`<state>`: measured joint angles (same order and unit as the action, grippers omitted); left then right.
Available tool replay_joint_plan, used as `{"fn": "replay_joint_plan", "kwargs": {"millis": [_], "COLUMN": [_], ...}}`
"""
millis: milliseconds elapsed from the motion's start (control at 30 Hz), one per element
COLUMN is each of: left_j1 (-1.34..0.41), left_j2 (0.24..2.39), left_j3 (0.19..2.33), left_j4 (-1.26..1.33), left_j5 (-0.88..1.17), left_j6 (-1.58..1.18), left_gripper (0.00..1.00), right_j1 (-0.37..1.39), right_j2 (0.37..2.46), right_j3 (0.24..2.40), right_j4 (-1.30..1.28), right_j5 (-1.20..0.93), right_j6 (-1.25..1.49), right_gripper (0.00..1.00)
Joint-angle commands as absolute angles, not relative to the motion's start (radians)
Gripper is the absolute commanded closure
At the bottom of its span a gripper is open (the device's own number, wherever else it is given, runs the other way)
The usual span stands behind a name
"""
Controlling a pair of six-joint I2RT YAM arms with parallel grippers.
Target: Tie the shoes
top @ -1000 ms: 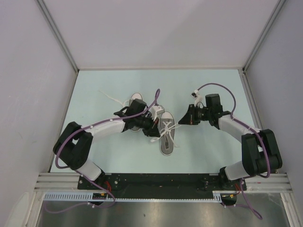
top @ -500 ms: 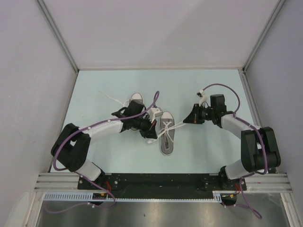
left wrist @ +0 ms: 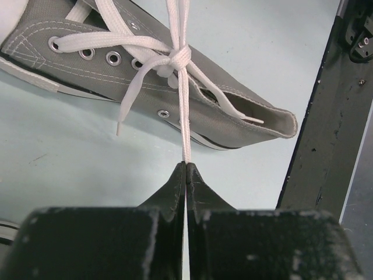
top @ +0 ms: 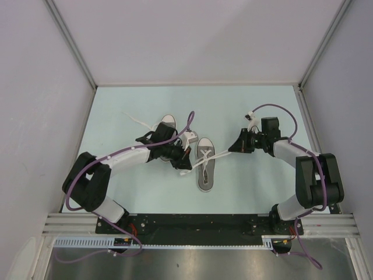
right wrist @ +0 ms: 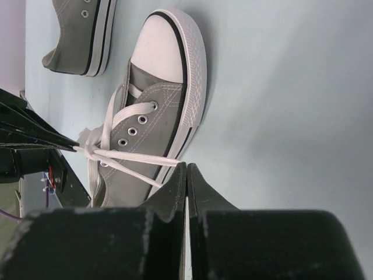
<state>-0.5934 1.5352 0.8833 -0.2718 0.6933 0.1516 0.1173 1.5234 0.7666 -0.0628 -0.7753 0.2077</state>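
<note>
Two grey sneakers with white toe caps lie on the pale table. The right shoe (top: 205,165) lies mid-table, toe to the back. Its white laces cross in a knot (left wrist: 175,57) over the eyelets. My left gripper (top: 184,156) is shut on one lace loop (left wrist: 185,116), which runs taut to the knot. My right gripper (top: 232,149) is shut on the other loop (right wrist: 140,156), stretched from the knot (right wrist: 87,149) over the shoe's side (right wrist: 152,102). The left shoe (top: 167,123) lies partly under my left arm; its heel shows in the right wrist view (right wrist: 81,35).
A loose lace (top: 135,121) of the left shoe trails to the back left. The black base rail (top: 192,223) runs along the near edge and shows in the left wrist view (left wrist: 332,116). White enclosure walls (top: 41,87) close off left, right and back.
My right gripper has drawn to the right, away from the shoe, and my left gripper has shifted slightly left. The two lace loops now stretch tauter from the knot.
</note>
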Motion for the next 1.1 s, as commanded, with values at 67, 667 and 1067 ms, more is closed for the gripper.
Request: {"fn": "replay_joint_plan", "kwargs": {"millis": [67,667,1067], "left_j1": [-0.588,-0.571,-0.675], "left_j2": [1.536,1.484,1.341], "left_j3": [0.881,0.858,0.856], "left_j4": [-0.307,-0.135,-0.115], "left_j5": [0.723,0.747,0.611], "left_j6": [0.192,0.147,0.186], "left_gripper": [1.00,0.64,0.56], "right_j1": [0.104,0.192,0.239], "right_j2": [1.551,1.477,1.413], "right_j3": [0.767,0.767,0.767], "right_j4": [-0.020,-0.014,-0.011], "right_j5": [-0.730,-0.848,-0.819], "right_j6": [0.189,0.308,0.310], "right_gripper": [1.00,1.00,1.00]}}
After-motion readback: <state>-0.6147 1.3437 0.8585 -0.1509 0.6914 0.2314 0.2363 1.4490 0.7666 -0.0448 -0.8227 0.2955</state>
